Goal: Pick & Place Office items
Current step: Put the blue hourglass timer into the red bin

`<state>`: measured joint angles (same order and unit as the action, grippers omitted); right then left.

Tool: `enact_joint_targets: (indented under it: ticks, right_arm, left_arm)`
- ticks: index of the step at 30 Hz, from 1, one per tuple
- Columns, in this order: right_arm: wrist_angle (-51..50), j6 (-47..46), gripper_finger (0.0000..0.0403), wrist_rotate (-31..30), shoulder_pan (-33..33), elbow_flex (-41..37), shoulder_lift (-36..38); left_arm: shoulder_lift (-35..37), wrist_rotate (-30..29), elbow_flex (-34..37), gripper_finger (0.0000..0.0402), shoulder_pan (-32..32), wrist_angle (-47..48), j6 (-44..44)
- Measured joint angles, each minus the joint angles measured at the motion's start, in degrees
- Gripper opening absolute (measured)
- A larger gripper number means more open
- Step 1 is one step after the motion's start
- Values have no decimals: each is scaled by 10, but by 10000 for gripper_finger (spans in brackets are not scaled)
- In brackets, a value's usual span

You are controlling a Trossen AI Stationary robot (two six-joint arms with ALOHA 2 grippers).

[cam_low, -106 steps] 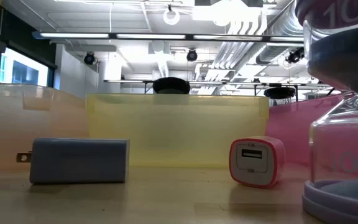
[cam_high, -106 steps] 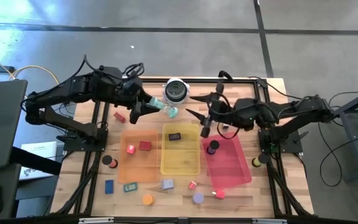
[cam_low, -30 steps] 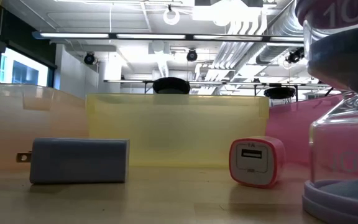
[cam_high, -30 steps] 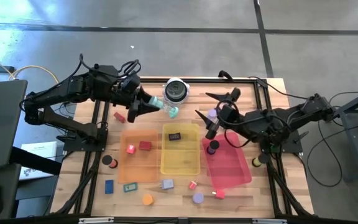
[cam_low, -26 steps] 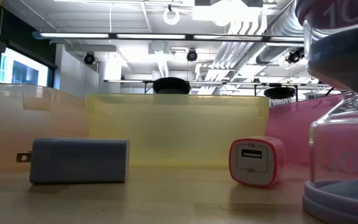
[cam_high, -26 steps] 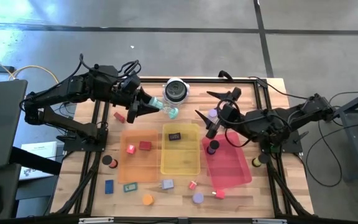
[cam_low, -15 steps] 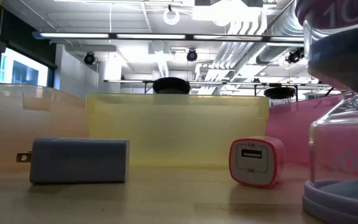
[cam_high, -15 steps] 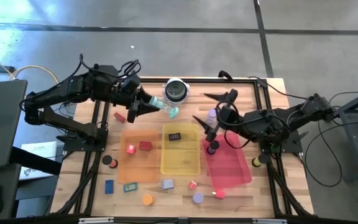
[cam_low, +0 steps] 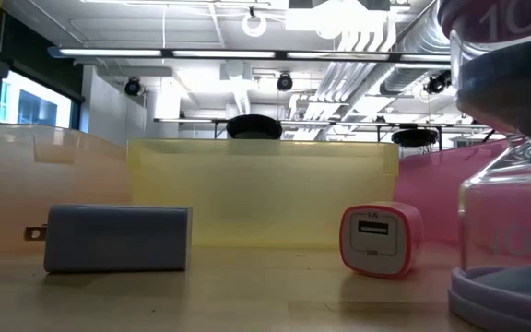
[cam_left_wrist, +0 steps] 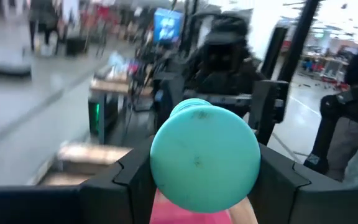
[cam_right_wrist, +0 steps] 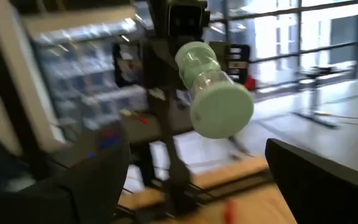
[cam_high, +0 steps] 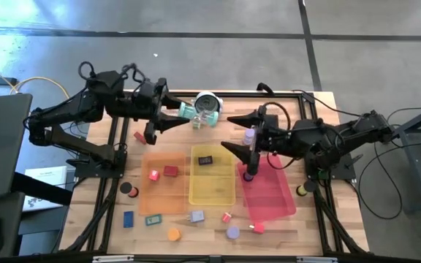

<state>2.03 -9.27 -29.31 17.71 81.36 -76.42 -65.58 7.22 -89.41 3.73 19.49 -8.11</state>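
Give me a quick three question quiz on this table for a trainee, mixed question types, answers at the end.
1. True or false: the left gripper is closed on a teal timer.
2. Which tray holds the black block? A orange, B yellow, C red.
3. Fill in: the right gripper is ___.

Key: 1 true. 2 B, the yellow tray. 3 open.
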Motion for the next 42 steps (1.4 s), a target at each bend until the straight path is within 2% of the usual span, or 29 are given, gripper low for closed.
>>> enact_joint_targets:
  ticks: [3, 12, 17, 28, 42]
  right_arm:
    - [40, -13, 364, 55, -13, 0, 0]
    - [104, 24, 364, 60, -34, 0, -6]
    - [124, 59, 364, 106, -35, 0, -22]
    - [176, 80, 364, 125, -39, -1, -48]
    - [174, 82, 356, 145, -44, 0, -50]
  left_arm:
    - [-2, 0, 0, 188, -17, -31, 38]
    - [-20, -30, 0, 188, -57, -88, 51]
    - [-32, -49, 0, 188, -69, -93, 67]
    - [-40, -58, 0, 188, -69, -95, 63]
    - [-56, -59, 0, 188, -69, -106, 71]
